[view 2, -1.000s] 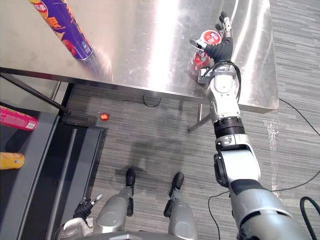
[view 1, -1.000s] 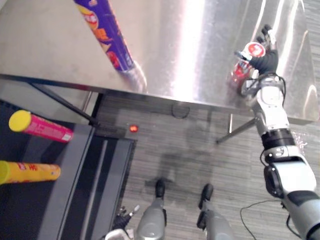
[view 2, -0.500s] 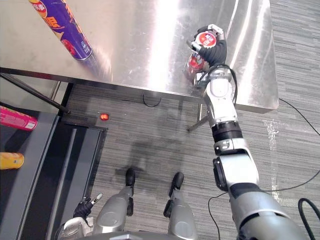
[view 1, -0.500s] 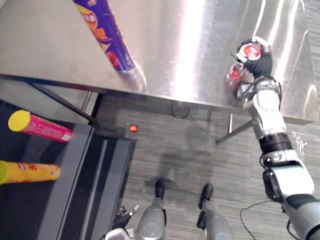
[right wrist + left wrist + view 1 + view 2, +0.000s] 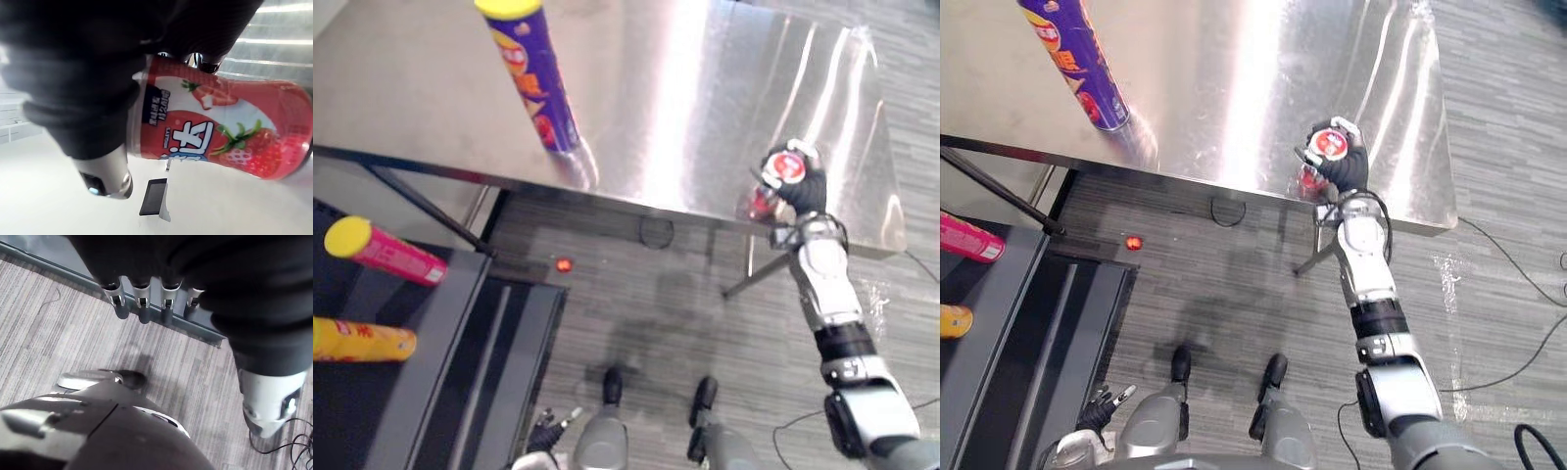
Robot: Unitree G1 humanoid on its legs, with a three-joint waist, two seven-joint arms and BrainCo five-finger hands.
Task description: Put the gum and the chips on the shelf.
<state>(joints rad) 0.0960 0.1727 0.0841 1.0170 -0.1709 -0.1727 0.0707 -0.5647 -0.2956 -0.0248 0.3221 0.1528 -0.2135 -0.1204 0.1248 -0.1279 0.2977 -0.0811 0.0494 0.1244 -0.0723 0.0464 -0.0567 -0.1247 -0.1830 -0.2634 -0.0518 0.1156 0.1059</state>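
The right arm reached forward from the lower right, its forearm stretched out over the grey floor to the near edge of the steel table (image 5: 705,88), close to the table's right corner. The right hand (image 5: 806,191) sat at that edge with its dark ribbed cover towards the robot. Its fingers (image 5: 205,61) were curled round the gum bottle (image 5: 787,166), and the thumb was pressed to the opposite side, so the bottle was held firmly in its grasp. The bottle's round red-and-white lid faced up towards the head camera and its base pointed down at the tabletop. Whether the base touched the steel could not be told.

In the right wrist view the bottle lay across the palm. Its label was white in the middle and red towards the base, with pictures of strawberries, large blue-edged characters and a small dark panel of fine print.

The chips can (image 5: 540,86), a tall purple tube with a yellow lid and cartoon artwork down its side, stood upright on the table well apart from the hand, towards the table's left end. The dark shelf (image 5: 460,323) lay low at the robot's left, with a pink can (image 5: 386,253) and a yellow can (image 5: 362,340) standing upright on it, each with a yellow cap.

The left hand (image 5: 143,308) hung low beside the robot, over the floor, with its fingers straight, loose and empty.
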